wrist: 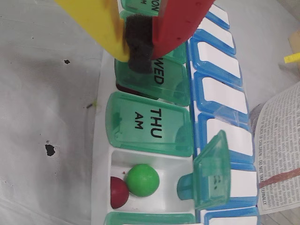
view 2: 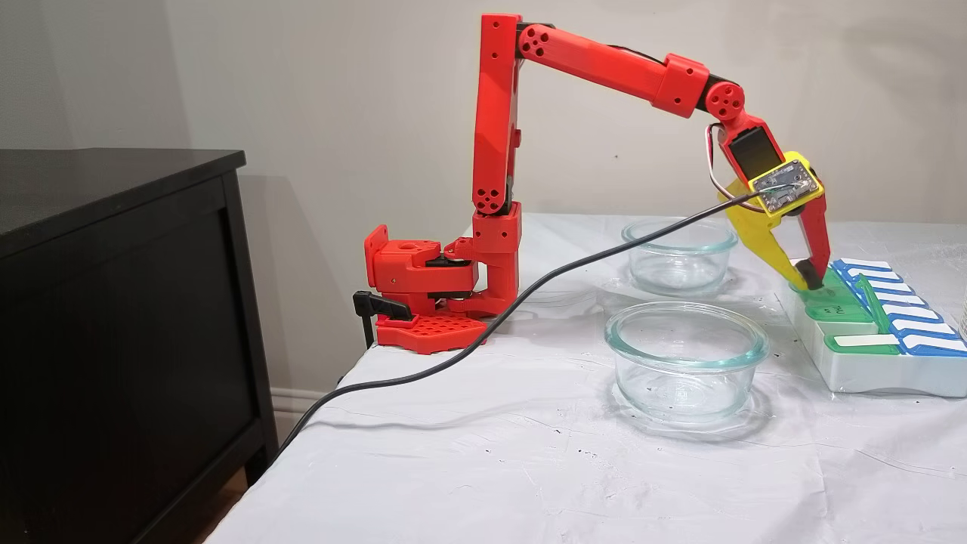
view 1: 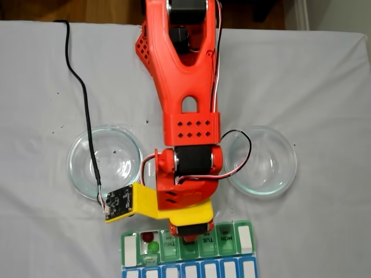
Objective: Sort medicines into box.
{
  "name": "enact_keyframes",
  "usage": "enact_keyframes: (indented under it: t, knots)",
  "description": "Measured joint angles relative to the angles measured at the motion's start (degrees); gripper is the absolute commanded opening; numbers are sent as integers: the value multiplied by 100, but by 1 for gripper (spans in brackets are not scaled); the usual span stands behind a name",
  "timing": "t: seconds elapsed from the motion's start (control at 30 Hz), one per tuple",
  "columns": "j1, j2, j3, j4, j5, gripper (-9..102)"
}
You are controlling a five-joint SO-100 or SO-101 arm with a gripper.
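The box (wrist: 101, 154) is a white pill organizer with green lids and a blue row (wrist: 220, 61) beside them. It lies at the table's near edge in a fixed view (view 1: 130, 250) and at the right in the other fixed view (view 2: 869, 374). One cell beside the THU AM lid (wrist: 150, 123) stands with its lid (wrist: 212, 169) up. That cell holds two medicines, a green ball (wrist: 142, 180) and a dark red ball (wrist: 118, 192), which touch each other. My gripper (wrist: 139, 47) is shut, its black foam tips down on the WED lid (wrist: 161, 79). The tips (view 2: 810, 283) rest on the box's green row.
Two clear glass bowls (view 1: 119, 156) (view 1: 264, 162) flank the arm, and nothing shows in them. A black cable (view 2: 529, 291) runs across the table to the wrist camera. A container with a printed label stands beside the box. A black cabinet (view 2: 113, 302) stands off the table's edge.
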Motion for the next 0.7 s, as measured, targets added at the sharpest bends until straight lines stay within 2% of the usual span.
enact_keyframes:
  t: [0.27, 0.5, 0.63, 0.7]
  knots:
    - [0, -176, -88, 229, 9, 0]
    - [-185, -396, -360, 773, -149, 0]
    - [-176, -316, -290, 650, -220, 0]
    - [-149, -97, -53, 299, -281, 0]
